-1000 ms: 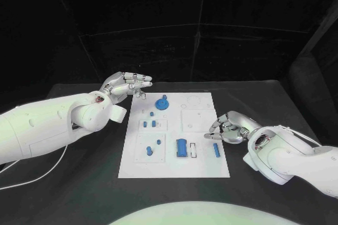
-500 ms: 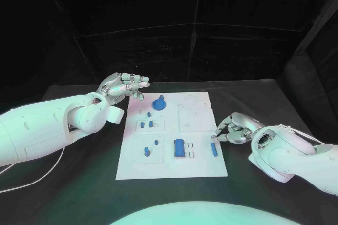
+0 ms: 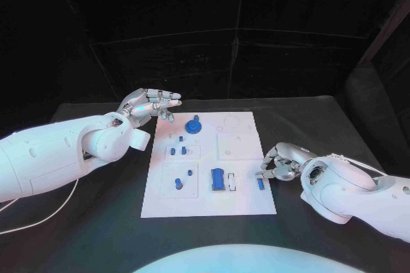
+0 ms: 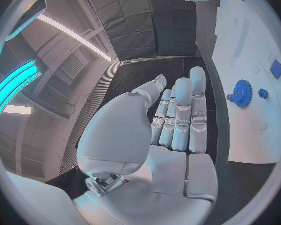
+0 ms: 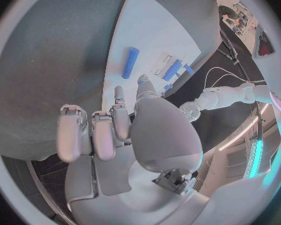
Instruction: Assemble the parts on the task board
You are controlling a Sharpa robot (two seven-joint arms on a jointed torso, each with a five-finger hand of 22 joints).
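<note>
Silver right hand [image 3: 280,161] curls empty beside the flat white task board [image 3: 247,202]; left hand [image 3: 152,104] half-open, empty.

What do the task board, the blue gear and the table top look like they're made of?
Task board: looks like rigid white plastic or a coated plate, matte, flat with shallow recessed panels. Blue gear: probably moulded or printed plastic, uniform saturated blue, toothed rim clear in the left wrist view. Table: dull black, no glare, possibly cloth or a mat; I can't tell which.
</note>
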